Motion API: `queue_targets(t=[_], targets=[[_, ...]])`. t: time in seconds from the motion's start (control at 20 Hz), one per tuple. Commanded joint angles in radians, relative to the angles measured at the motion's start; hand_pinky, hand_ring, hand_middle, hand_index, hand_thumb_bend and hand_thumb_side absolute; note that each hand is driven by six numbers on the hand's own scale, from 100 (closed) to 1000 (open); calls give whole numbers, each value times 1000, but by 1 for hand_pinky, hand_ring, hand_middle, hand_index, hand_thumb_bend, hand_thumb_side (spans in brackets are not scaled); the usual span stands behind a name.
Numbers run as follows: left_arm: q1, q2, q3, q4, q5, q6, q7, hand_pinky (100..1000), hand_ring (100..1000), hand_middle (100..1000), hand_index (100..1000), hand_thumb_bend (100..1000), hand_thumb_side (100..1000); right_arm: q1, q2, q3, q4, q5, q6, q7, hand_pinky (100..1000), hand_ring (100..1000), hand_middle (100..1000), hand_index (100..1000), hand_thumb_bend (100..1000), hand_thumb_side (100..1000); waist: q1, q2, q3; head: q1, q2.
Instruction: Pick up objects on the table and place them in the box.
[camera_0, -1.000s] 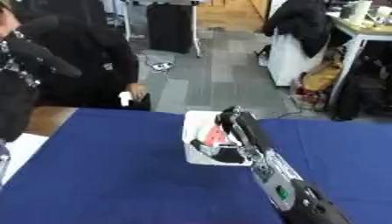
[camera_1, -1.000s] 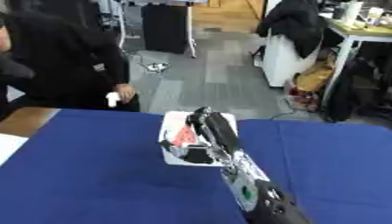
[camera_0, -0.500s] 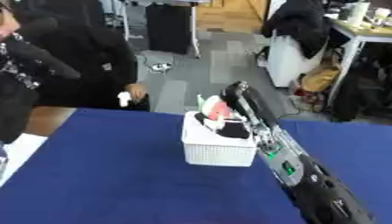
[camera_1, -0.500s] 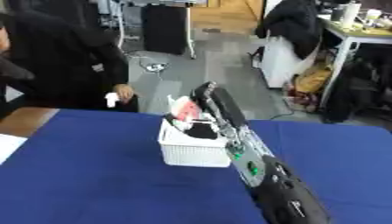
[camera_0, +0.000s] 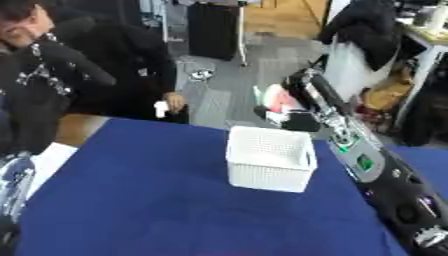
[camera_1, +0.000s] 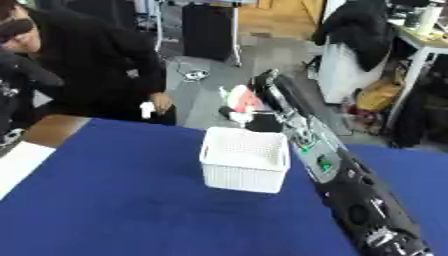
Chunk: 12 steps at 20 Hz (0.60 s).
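A white mesh box (camera_0: 269, 159) stands on the blue table (camera_0: 149, 200). My right arm comes in from the lower right and reaches over the box's right side. My right hand (camera_0: 304, 89) hovers above the far rim, curled round a red and white object (camera_1: 240, 99) that hangs just behind and above the box. What lies inside the box is hidden by its wall. A silver and black part of my left forearm (camera_0: 14, 183) shows at the lower left edge.
A person in black sits beyond the table's far left edge, one hand (camera_0: 168, 103) near the edge, not touching the box. A white sheet (camera_1: 16, 164) lies at the table's left side. Floor and office furniture lie beyond the far edge.
The camera has tilted, so the whole picture has shifted. Relative to the box, my right hand with the red and white object has risen from inside it to above the far rim.
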Motion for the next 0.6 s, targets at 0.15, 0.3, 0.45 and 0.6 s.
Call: queue_targets(t=[0.15,0.3,0.45,0.6], targets=[[-43,-19,-5,-24,9,22,0,612,585,723,673,135,850,-34,-49,-45,65,6,-64,-47,100,100,221,405,567,444,-4,5,26,-55,-44],[-52,-31,-7,-28,8,34,0,611,585,723,672,136,852,-38,-56,-59,98,21,-96,-86,100,100,223,406,567,448,-8,11,38,-70,-54],[-65,-47,-9,-33,5,47,0,610,585,723,672,138,853,-38,-69,-82,137,34,-121,-136,100,100,226,420,562,457,-17,21,55,-73,-62],[-69,-52,-10,-36,3,56,0,610,585,723,672,138,853,-38,-72,-91,163,47,-140,-166,100,100,226,420,562,457,-19,23,60,-75,-65]])
